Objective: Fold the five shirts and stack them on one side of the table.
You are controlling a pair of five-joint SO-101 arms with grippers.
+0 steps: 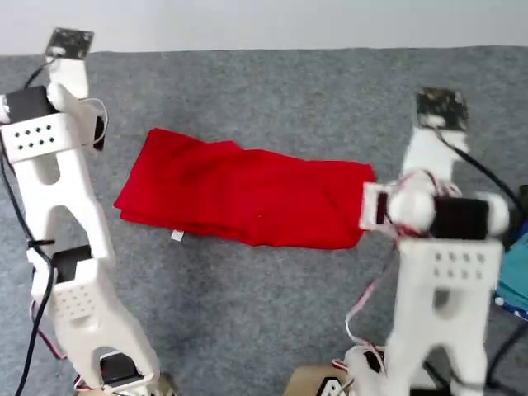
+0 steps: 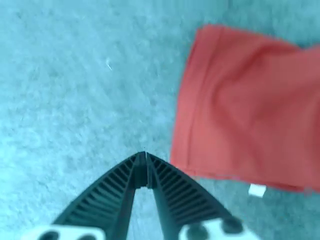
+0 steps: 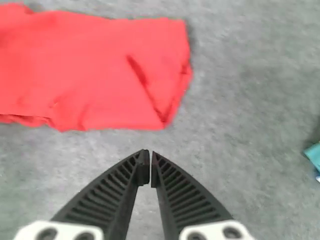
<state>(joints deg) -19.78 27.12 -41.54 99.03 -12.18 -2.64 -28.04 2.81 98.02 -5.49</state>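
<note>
A red shirt (image 1: pixel 243 195) lies folded into a long band across the middle of the grey table, with a small white tag (image 1: pixel 176 237) at its near left edge. The left wrist view has the same red shirt (image 2: pixel 250 107) and its tag (image 2: pixel 257 190). My left gripper (image 2: pixel 142 159) hangs shut and empty over bare carpet just off the shirt's left end. The shirt's right end (image 3: pixel 95 75) appears in the right wrist view. My right gripper (image 3: pixel 147 156) is shut with nothing in it, above the carpet a little off that end.
The table is covered in grey carpet (image 1: pixel 272 305). A teal piece of cloth (image 1: pixel 516 276) sits at the right edge, and a corner of that teal cloth (image 3: pixel 313 155) shows in the right wrist view. A pale wall (image 1: pixel 264 21) runs behind the far edge. A brown object (image 1: pixel 318 384) lies by the right arm's base.
</note>
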